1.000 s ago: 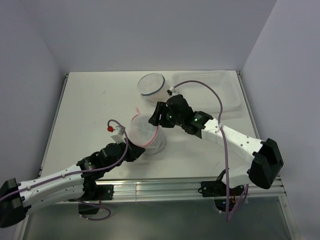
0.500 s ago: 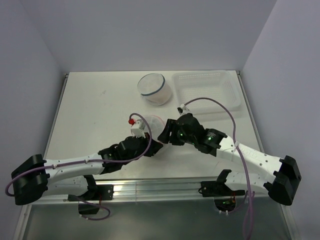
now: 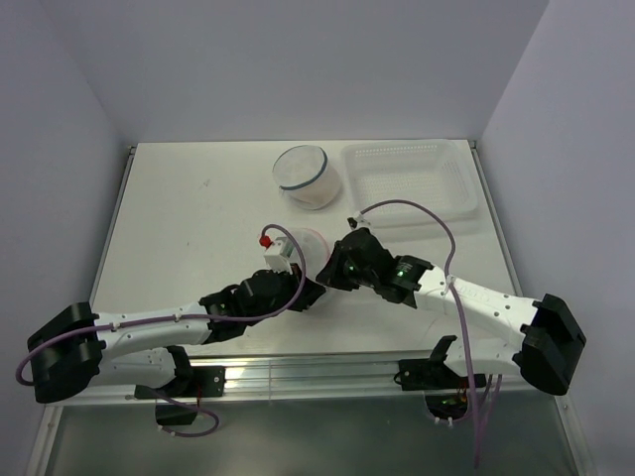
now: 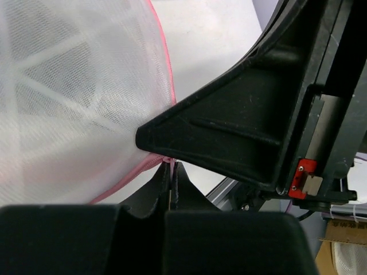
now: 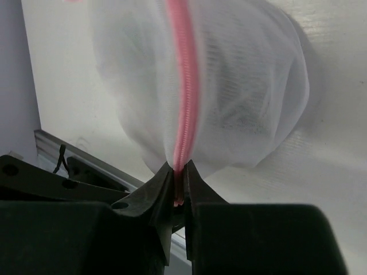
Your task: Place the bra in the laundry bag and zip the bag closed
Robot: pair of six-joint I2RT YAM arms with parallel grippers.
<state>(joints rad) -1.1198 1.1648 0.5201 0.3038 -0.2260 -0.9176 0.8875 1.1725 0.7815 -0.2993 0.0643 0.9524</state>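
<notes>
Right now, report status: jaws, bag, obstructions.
Left jaws shut on laundry bag trim. Right jaws shut on its pink zipper. Tray and second bag sit apart.

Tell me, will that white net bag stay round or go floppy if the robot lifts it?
Probably floppy: the mesh bag is thin, see-through net that bulges softly. It likely weighs little, since the right gripper pinches only the pink zipper. It may sag rather than roll.
</notes>
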